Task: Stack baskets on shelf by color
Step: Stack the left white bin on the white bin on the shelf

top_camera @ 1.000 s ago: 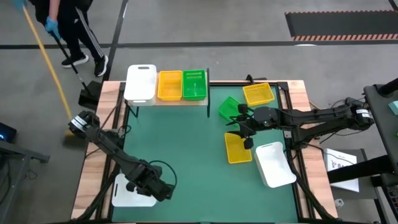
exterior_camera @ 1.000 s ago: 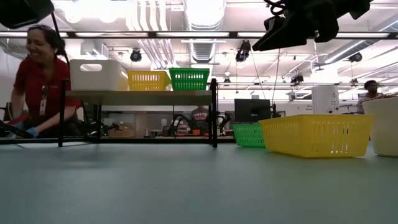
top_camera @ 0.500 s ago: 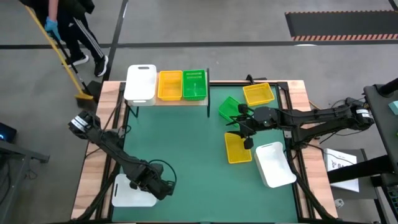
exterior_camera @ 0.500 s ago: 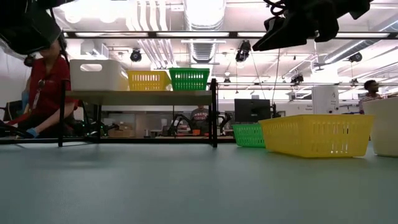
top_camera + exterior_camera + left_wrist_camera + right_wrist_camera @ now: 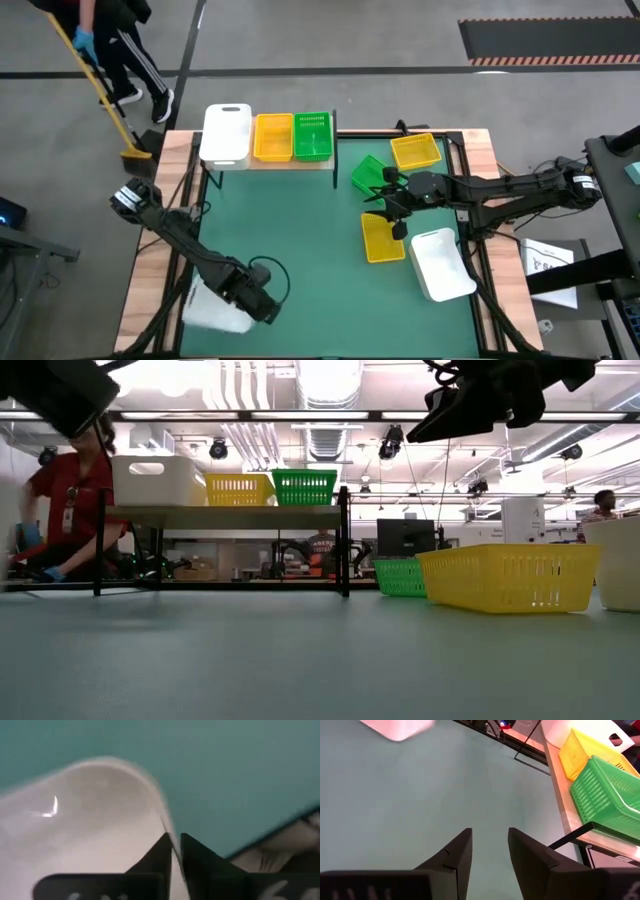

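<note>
Now pinching the thin rim of the white basket (image 5: 90,835) in the left gripper (image 5: 174,851), far from the shelf (image 5: 290,163) — light, stiff, probably slippery; right gripper (image 5: 490,851) parted, empty.

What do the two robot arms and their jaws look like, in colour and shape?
Both arms are dark, almost black, built of slim tube-like links with thicker rounded joints. The left arm has a rounded base joint with pale markings, and a thin black cable loops beside its wrist. The right arm is alike. The right gripper ends in two flat, matte black, wedge-shaped fingers.
</note>
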### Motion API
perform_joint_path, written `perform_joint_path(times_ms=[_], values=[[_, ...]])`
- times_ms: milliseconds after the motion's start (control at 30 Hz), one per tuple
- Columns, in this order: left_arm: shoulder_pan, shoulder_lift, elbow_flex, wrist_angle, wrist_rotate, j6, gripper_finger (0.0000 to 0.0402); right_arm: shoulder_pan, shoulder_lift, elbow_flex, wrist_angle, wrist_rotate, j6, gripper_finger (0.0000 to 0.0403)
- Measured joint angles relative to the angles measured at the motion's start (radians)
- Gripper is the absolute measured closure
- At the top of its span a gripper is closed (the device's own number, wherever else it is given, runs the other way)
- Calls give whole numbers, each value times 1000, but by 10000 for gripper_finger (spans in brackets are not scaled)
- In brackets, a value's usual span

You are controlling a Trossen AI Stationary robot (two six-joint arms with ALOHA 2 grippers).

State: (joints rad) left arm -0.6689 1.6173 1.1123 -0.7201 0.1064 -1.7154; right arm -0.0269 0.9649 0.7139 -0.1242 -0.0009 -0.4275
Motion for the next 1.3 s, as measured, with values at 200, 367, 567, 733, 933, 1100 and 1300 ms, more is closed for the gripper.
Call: perform_joint_path(times_ms=[200, 367, 567, 733, 933, 1100, 1300], values=[[-1, 0, -5, 48, -8, 249, 396, 0, 0, 0, 2, 0, 0, 295], [-1, 0, -7, 47, -3, 283, 400, 0, 0, 0, 2, 0, 0, 307], [-1, 0, -2, 43, -7, 284, 401, 0, 0, 0, 2, 0, -14, 324], [-1, -1, 8, 37, -7, 292, 401, 0, 0, 0, 2, 0, -19, 339], [0, -1, 41, 29, -7, 334, 401, 0, 0, 0, 2, 0, -20, 349], [8, -2, 91, 21, -19, 413, 401, 0, 0, 0, 2, 0, -20, 351], [11, -2, 173, 27, -72, 783, 401, 0, 0, 0, 2, 0, -20, 351]])
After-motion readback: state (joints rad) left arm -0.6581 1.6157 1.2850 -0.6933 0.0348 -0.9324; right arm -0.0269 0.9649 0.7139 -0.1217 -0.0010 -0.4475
